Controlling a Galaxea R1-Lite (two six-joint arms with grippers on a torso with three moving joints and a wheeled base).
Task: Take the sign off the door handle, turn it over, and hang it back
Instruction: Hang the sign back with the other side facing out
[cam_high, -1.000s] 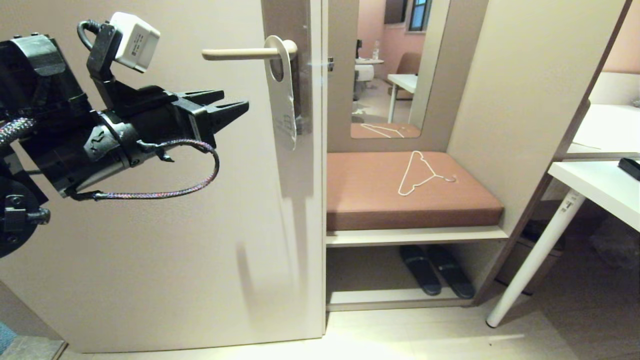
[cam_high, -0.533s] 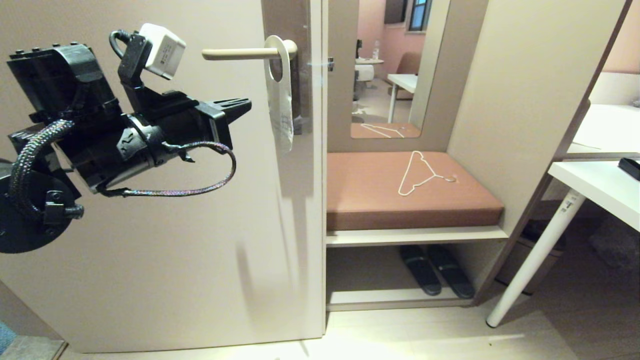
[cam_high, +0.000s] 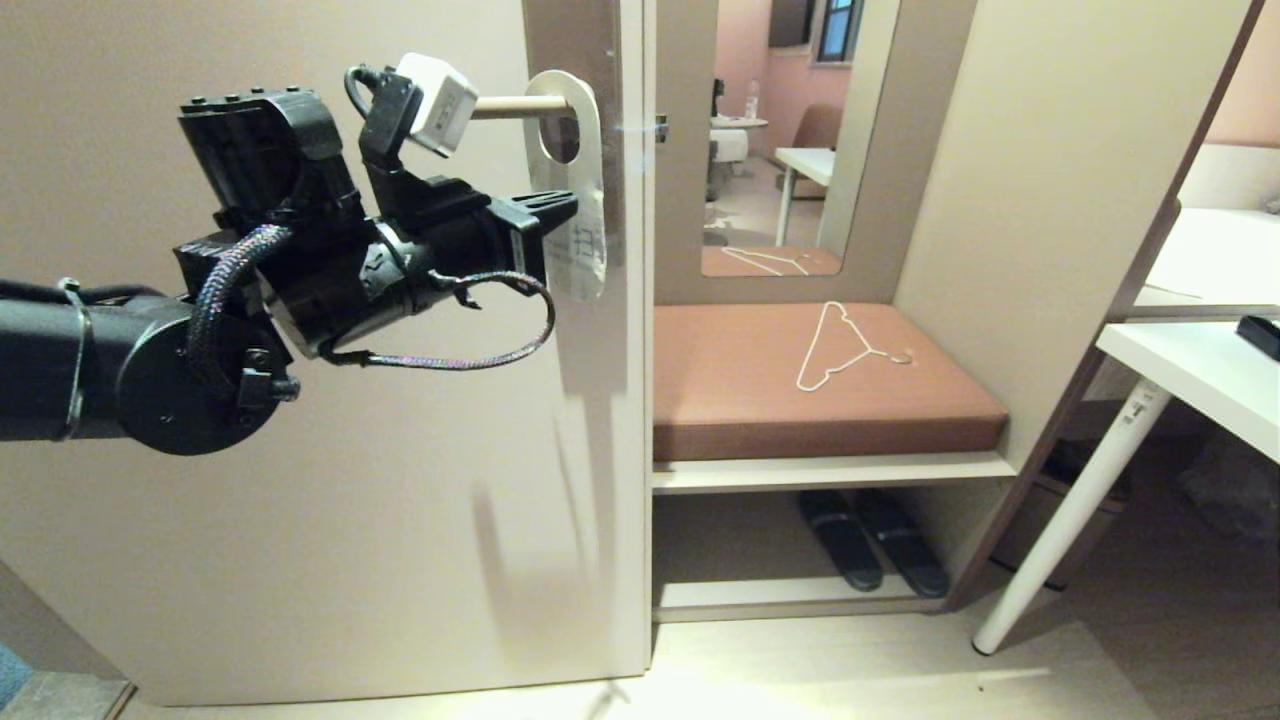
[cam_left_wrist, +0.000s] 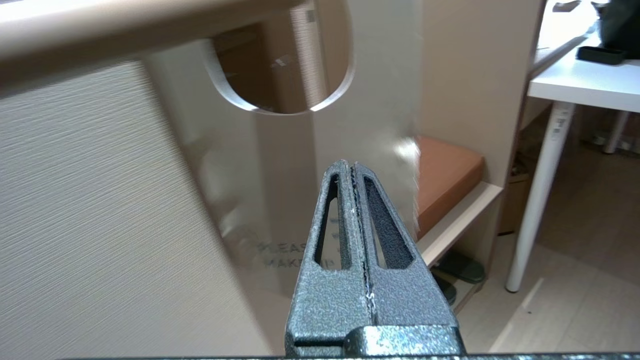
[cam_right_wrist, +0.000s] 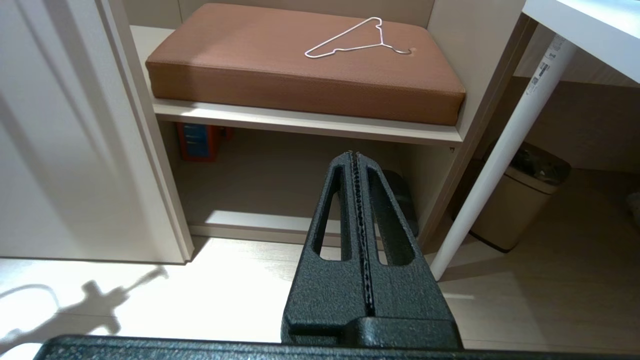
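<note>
Left wrist view: left tool (cam_left_wrist: 354, 170) clenched, jaws pressed together with nothing between them, tip close in front of the sign (cam_left_wrist: 280, 200). Grey lettering faintly legible on the white face; round hole and handle (cam_left_wrist: 125, 35) above. Contact with the sign not clear.

Head view: left tool (cam_high: 562, 204) level, at the sign (cam_high: 580, 215), which hangs by its hole on the handle (cam_high: 510, 105), against the door (cam_high: 300, 520). Farther off, wire hanger (cam_high: 840, 345) on the cushion (cam_high: 900, 410).

Right wrist view: right tool (cam_right_wrist: 354, 156) clenched on nothing, aimed at floor and shelf; arm absent from head view, judged parked.

Progress: white face showing, sign on the handle. Early or nearly done, cannot tell.
</note>
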